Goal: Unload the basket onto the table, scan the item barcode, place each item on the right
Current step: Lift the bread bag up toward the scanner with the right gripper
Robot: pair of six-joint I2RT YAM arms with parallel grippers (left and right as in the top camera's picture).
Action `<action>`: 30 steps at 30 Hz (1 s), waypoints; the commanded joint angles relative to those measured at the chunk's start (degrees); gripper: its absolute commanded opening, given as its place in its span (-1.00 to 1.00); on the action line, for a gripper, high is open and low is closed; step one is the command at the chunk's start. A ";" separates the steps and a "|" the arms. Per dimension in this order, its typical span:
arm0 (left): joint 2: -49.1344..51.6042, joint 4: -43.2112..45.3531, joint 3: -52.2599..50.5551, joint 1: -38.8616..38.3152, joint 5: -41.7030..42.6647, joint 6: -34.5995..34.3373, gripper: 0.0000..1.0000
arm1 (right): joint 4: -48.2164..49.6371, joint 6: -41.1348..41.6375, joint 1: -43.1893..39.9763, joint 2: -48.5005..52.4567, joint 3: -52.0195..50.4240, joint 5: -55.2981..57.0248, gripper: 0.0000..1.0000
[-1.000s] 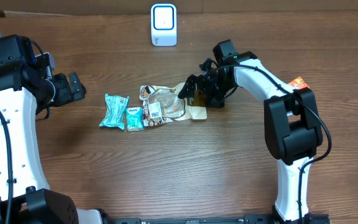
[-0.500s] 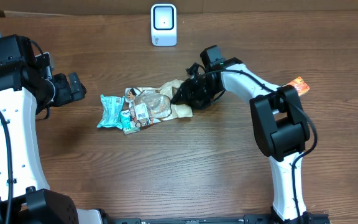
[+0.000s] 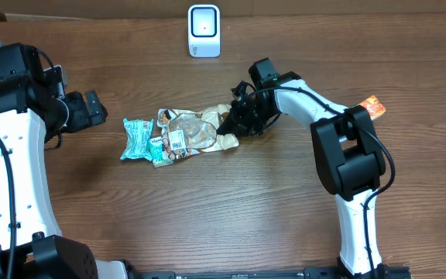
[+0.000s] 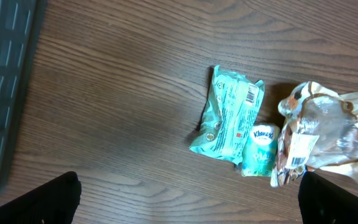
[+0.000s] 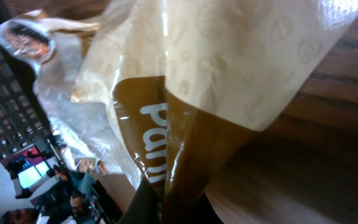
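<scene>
Spanning the scene, the wooden tabletop (image 3: 207, 209) carries a white scanner (image 3: 204, 31) at its far edge, with a small heap of goods lying in front of it. The right tool (image 3: 228, 126), in front of the scanner and slightly right, is clamped shut on the edge of a crumpled bakery bag (image 3: 192, 130). The left tool (image 3: 91, 108) hovers well to the scanner's left, jaws spread wide and holding nothing.

The task looks barely begun. The bag is gripped but appears to rest on the wood, and its white barcode label (image 3: 176, 140) faces up, not toward the scanner. Lifting and turning it to the scanner window remain.

Front-left of the scanner lie a teal packet (image 3: 138, 138), printed with a barcode, and a small pack (image 4: 258, 149) reading "Kleenex". White letters on the bag's brown band begin "Pan"; the rest is hidden.
</scene>
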 commanded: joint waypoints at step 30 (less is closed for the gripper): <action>-0.48 0.07 0.24 -0.37 0.17 0.20 1.00 | -2.29 2.58 -11.87 -41.70 0.90 9.42 -0.92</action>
